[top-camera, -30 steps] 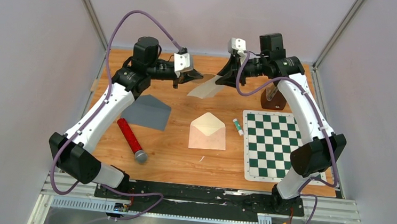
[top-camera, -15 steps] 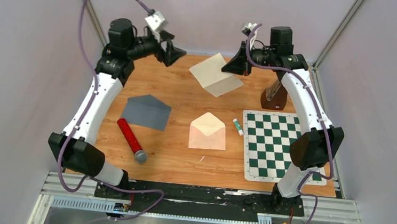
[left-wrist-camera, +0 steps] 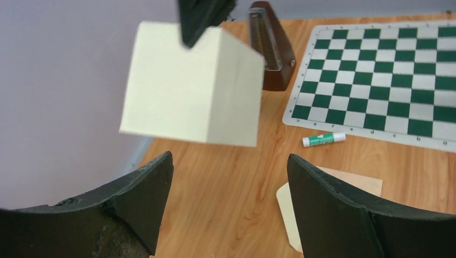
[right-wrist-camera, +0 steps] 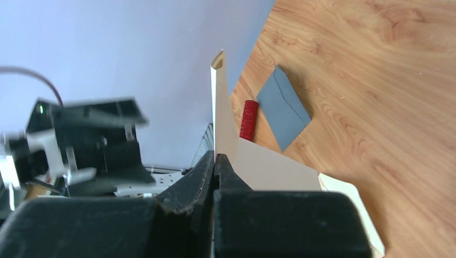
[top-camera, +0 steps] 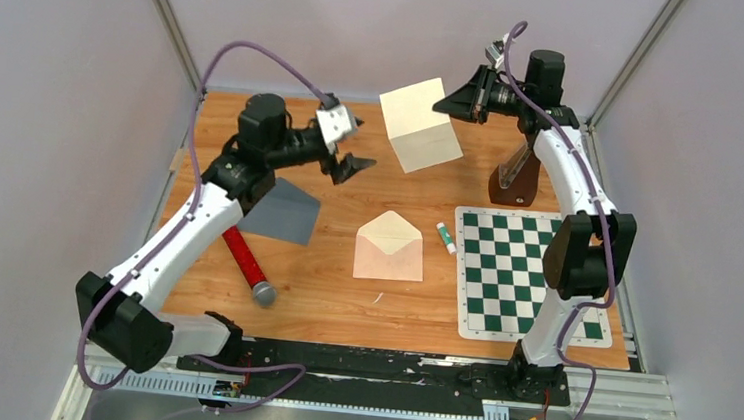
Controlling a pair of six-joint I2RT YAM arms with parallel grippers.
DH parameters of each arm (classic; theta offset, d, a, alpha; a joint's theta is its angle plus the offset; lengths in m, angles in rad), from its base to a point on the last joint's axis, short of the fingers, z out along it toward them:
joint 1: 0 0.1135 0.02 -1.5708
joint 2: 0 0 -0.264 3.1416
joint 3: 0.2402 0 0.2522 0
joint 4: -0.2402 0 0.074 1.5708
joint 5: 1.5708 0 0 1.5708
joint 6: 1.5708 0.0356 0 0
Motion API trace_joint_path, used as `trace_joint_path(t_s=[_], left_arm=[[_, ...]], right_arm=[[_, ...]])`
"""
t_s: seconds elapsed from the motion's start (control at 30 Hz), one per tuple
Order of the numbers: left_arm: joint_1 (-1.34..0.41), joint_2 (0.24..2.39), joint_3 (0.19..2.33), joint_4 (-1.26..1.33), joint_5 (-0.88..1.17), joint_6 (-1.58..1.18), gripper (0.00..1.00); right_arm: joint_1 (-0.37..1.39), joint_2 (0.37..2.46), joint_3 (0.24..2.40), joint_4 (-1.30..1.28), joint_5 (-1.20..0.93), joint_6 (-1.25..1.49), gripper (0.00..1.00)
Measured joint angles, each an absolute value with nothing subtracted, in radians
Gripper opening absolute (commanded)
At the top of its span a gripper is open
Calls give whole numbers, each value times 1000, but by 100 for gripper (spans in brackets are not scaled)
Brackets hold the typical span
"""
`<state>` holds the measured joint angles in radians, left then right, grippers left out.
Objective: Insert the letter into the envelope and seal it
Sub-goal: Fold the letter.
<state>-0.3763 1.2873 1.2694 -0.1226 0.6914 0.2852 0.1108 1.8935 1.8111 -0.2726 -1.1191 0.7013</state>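
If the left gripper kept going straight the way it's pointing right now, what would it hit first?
Most likely the folded cream paper letter, held up in the air by the shut right gripper. It lies ahead of the left gripper, framed by its open jaws, though the depth is hard to judge.

Right end effector (top-camera: 443, 104) high, jaws together; left end effector (top-camera: 356, 145) lower, jaws wide apart.
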Motion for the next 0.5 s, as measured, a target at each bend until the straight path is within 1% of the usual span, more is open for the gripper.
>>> trace_joint_path(t_s=[0.13,0.3,0.33,0.5], left_arm=[[-532,1258,1219,-89,616,552,85],[-588,1295,1162,52,524,766,79],[-597,1314,1162,71,509,797,77],[-667,1420,1162,166,426,897,72]], right_arm=[[110,1900,1821,-275,-1097,815,0],[105,1914,1837,-303,-1098,920,0],[105,1914,1836,-303,-1098,933,0],[101,1914,1822,-305,-1103,978,0]])
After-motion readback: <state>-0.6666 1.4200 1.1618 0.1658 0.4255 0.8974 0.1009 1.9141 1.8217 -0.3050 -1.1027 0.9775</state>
